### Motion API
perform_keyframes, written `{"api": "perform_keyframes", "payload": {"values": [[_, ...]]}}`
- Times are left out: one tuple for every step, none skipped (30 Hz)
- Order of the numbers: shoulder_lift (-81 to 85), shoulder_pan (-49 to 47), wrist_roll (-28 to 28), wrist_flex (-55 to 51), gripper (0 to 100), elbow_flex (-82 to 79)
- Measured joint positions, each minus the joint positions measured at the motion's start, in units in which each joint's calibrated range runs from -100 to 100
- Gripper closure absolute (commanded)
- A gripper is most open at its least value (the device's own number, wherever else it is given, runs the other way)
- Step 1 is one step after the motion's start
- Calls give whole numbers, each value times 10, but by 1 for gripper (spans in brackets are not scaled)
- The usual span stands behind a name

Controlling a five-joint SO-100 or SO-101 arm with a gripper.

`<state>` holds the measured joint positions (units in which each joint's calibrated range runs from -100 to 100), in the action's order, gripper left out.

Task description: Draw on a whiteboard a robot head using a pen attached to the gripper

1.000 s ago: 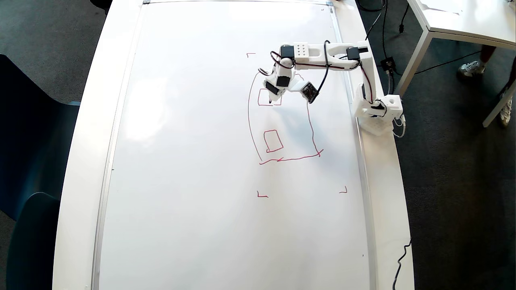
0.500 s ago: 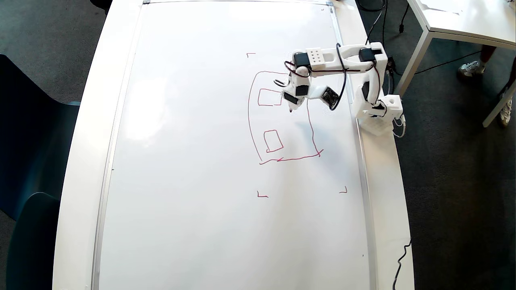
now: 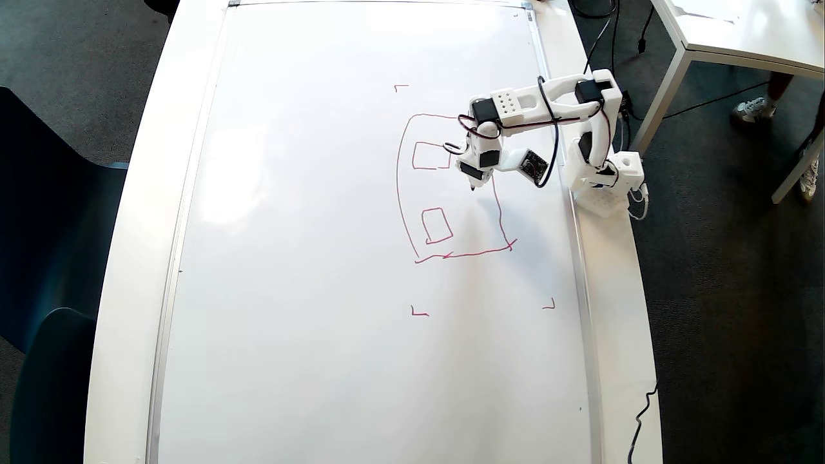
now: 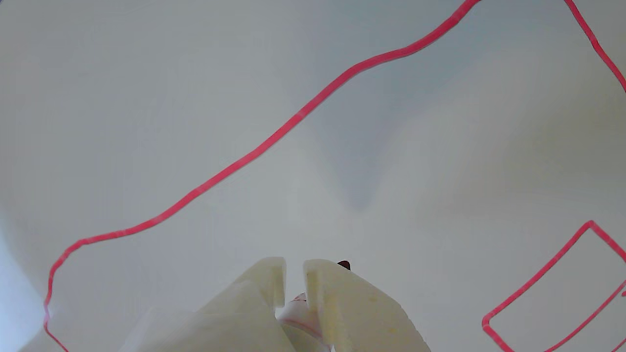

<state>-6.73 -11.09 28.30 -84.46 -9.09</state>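
The whiteboard (image 3: 309, 258) lies flat and fills most of the overhead view. The red robot head (image 3: 477, 252) is a tall rounded outline with two small boxes inside showing, an upper one (image 3: 430, 156) and a lower one (image 3: 437, 225). My gripper (image 3: 474, 175) hangs over the outline's upper right part and is shut on the pen (image 3: 472, 185), tip down at the board. In the wrist view the fingers (image 4: 337, 298) clamp the pen (image 4: 299, 307), whose dark tip (image 4: 345, 264) peeks out. The outline (image 4: 293, 120) and a box (image 4: 538, 278) show there. I cannot tell whether the tip touches.
Red corner marks (image 3: 419, 312) sit around the drawing. The arm's base (image 3: 606, 187) stands on the table strip right of the board. Another white table (image 3: 741, 32) and a person's feet (image 3: 751, 109) are at the top right. A dark chair (image 3: 51, 258) is at the left.
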Motion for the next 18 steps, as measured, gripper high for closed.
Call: {"api": "perform_keyframes", "payload": {"values": [[0,1,0,0,99,0],[0,1,0,0,99,-1],[0,1,0,0,99,-2],[0,0,0,0,99,-2],[0,-1,0,0,99,-2],[0,-2,0,0,99,-2],[0,-2,0,0,99,-2],[0,-2,0,0,99,-4],[0,-2,0,0,99,-4],[0,-2,0,0,99,-4],[-2,-2,0,0,99,-4],[-3,-2,0,0,99,-4],[-4,-2,0,0,99,-4],[-7,-6,0,0,99,-4],[-8,-10,0,0,99,-4],[-9,-11,0,0,99,-4],[-8,-11,0,0,99,-4],[-8,-11,0,0,99,-4]]}}
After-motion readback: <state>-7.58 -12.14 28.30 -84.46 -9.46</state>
